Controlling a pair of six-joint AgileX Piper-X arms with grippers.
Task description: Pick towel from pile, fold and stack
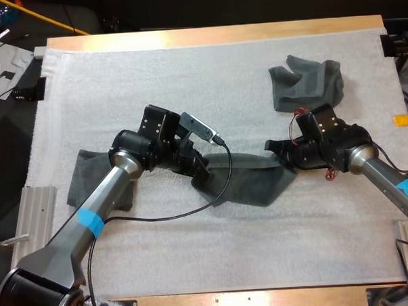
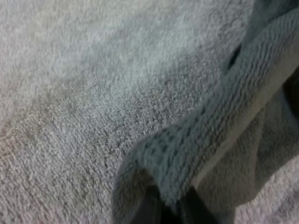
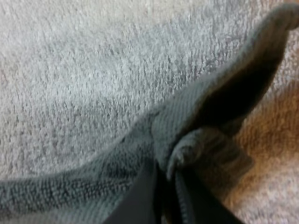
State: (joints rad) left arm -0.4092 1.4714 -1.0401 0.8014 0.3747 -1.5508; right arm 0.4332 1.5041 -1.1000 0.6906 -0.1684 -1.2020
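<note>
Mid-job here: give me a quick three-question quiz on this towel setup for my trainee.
1. True or false: the left gripper is shut on the stretched towel.
2. Where does the crumpled towel lie? A) on the far side of the right gripper; B) between the two grippers; C) inside the left gripper.
3. Short answer: what does the right gripper grip?

Key: 1 true. 2 A. 3 the other end of the stretched towel.

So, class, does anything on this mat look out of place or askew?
Nothing spilled or damaged. The held towel lies skewed between the left tool and right tool; the crumpled towel sits bunched at far right of the mat.
</note>
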